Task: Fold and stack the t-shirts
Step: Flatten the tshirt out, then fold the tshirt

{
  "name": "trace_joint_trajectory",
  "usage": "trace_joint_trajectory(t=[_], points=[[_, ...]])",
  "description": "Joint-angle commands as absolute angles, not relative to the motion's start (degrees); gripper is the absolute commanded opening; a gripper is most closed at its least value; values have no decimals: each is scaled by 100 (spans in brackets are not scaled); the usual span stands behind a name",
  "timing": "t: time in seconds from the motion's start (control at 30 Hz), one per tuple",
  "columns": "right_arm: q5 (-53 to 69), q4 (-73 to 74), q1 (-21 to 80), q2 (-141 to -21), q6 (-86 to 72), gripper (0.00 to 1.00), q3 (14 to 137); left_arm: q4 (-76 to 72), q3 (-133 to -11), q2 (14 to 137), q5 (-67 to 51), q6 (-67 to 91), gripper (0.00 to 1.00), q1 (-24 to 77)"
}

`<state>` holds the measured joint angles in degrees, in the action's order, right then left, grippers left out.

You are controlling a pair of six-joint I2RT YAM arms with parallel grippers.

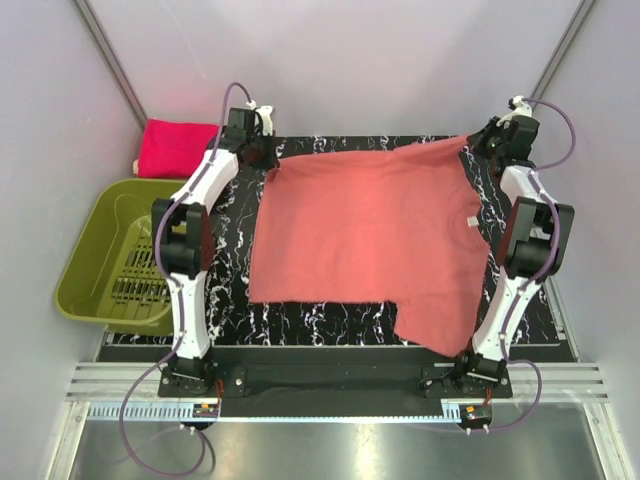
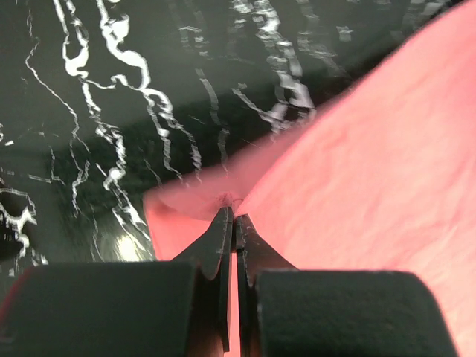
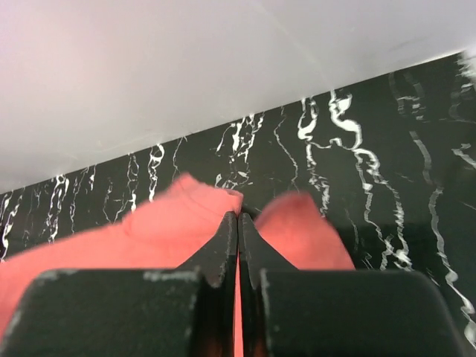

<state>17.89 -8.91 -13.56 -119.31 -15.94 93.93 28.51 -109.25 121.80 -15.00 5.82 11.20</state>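
A large salmon-coral t-shirt lies spread on the black marbled mat, one sleeve hanging toward the front right. My left gripper is shut on the shirt's far left corner; the left wrist view shows the jaws pinching the cloth. My right gripper is shut on the far right corner; the right wrist view shows the fingers closed on the cloth. A folded magenta-pink t-shirt lies at the far left, off the mat.
An olive-green plastic basket stands left of the mat, beside the left arm. Grey walls close in on the back and both sides. The mat's far edge runs just behind both grippers.
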Motion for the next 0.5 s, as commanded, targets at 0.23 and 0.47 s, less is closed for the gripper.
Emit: trace_joint_trajectory(t=[0.23,0.47], points=[[2154,-1064,-1371,-12490,-1820,0,10231,2566,-12286,13157,-1530,536,0,905],[1609,-949,-1371,-11805,-1652,0,9363,2558,-12261,13166,-1239,404,0,800]])
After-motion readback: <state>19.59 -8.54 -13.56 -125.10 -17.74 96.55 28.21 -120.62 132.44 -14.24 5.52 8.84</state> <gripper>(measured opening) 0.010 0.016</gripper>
